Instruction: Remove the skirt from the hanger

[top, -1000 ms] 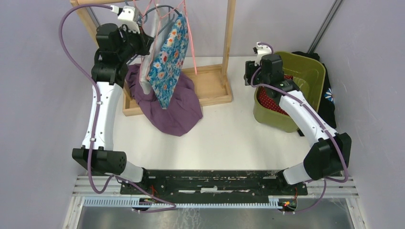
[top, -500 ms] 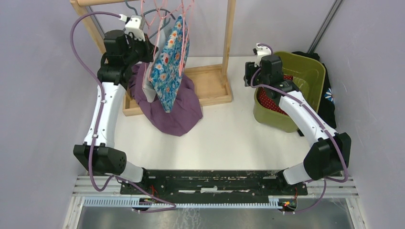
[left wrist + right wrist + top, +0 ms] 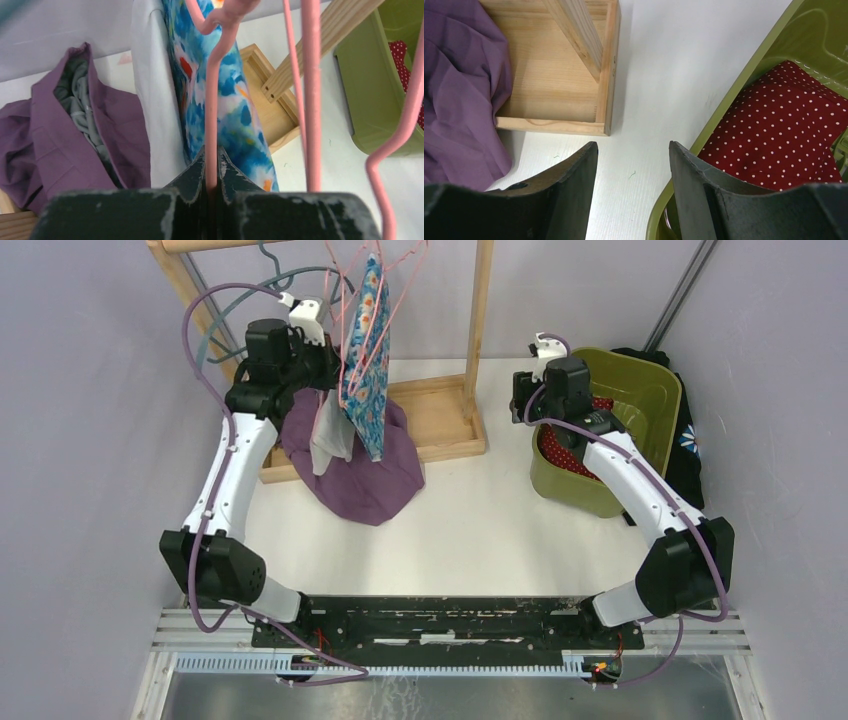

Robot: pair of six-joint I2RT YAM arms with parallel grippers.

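The left gripper [image 3: 211, 156] is raised beside the wooden rack [image 3: 481, 310], its fingers [image 3: 192, 172] pressed together on the thin wire of a pink hanger [image 3: 212, 100], which runs straight up out of the closed jaws. The floral skirt [image 3: 235, 112], blue with red and orange blotches, hangs on that hanger just beyond the fingertips, edge-on to the overhead camera and dangling over the rack's wooden base [image 3: 445, 420]. A panel of white fabric [image 3: 152, 100] hangs flat against the skirt's left side; whether it is a lining or a separate piece cannot be told. More pink wire [image 3: 311, 75] hangs to the right of the held one, well clear of the fingers.

Below the skirt a purple garment [image 3: 370, 485] lies heaped, partly in the base and partly spilling onto the white table [image 3: 480, 530].

The right gripper [image 3: 631, 160] hovers well above the table with its jaws standing apart and nothing between them, between the corner of the wooden base and the rim of a green bin [image 3: 645, 390]. A red cloth with white dots [image 3: 784, 135] lies inside the bin, and a dark garment [image 3: 690, 440] sits just behind the bin's far side
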